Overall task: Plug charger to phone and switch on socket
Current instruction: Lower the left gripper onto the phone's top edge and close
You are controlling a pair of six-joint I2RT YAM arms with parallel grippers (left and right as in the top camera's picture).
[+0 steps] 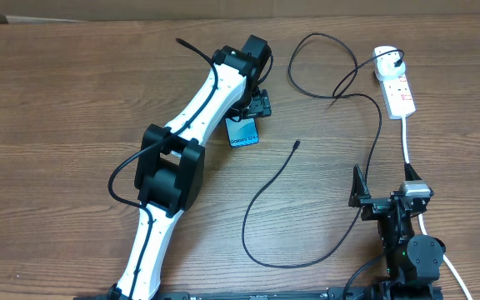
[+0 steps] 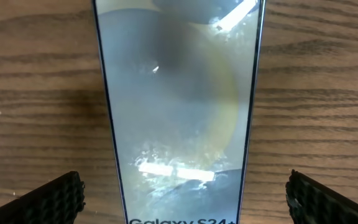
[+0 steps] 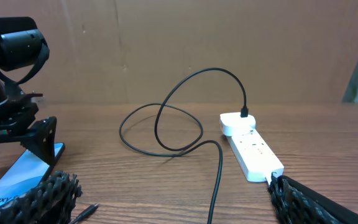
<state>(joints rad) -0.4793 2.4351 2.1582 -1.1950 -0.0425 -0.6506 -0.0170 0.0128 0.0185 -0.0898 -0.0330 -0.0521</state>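
The phone lies flat on the table under my left gripper. In the left wrist view its light screen with "Galaxy S24" text fills the space between my two open fingers, which do not touch it. The charger cable loops across the table, its connector tip lying free right of the phone, its other end at a white plug in the socket. My right gripper is open and empty near the front, with the cable between its fingers' view and the connector tip at lower left.
The socket's thick white cord runs toward the front past the right arm. The left arm stretches diagonally across the table's left middle. A brown wall stands behind the table.
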